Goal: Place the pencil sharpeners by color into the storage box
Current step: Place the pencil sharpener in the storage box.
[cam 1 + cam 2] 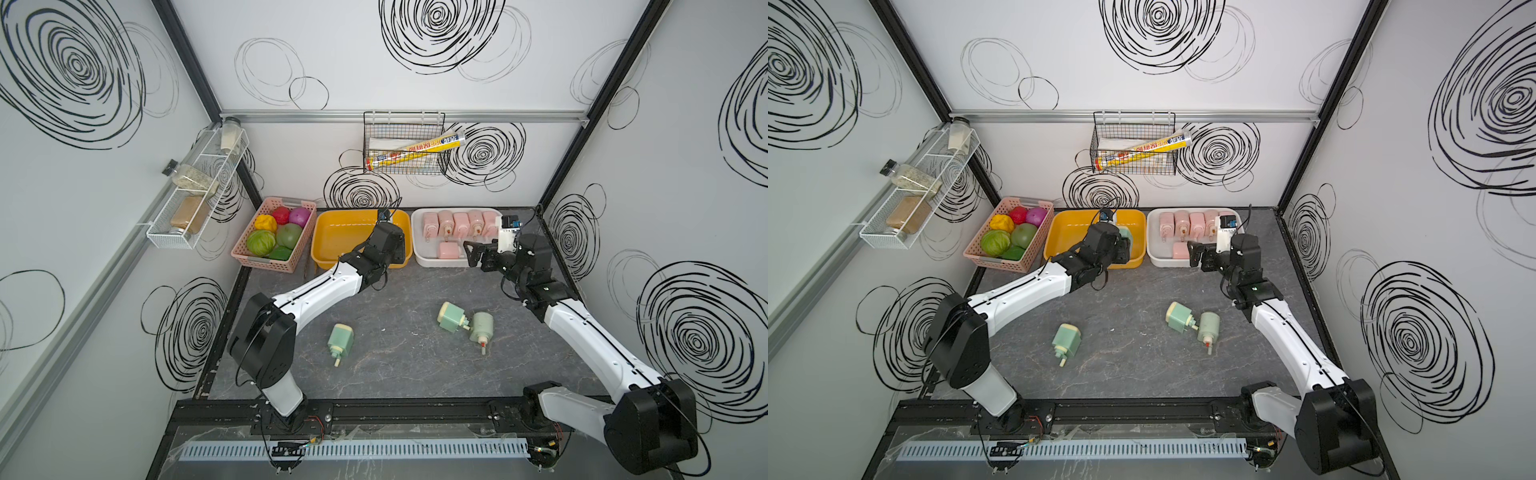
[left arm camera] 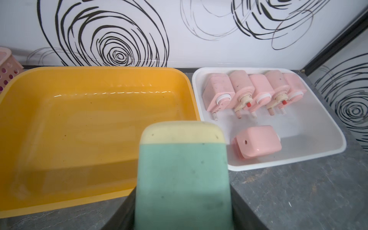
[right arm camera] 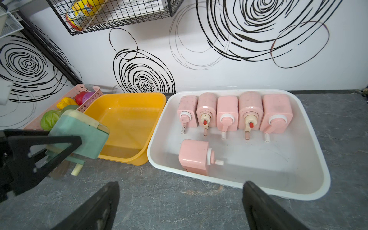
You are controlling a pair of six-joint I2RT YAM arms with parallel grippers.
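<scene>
Fingers of the left gripper are clamped on one mint green sharpener, cream end pointing ahead, held over the near side of the yellow tub. Fingers of the right gripper stand wide apart and hold nothing, just short of the white tray. Ahead of these fingers six pink sharpeners lie in the tray: five in a row at the far wall, a sixth nearer, on its side. Behind both sets of fingers three green sharpeners rest on the table: one beside the left arm, two close together nearer the right arm
</scene>
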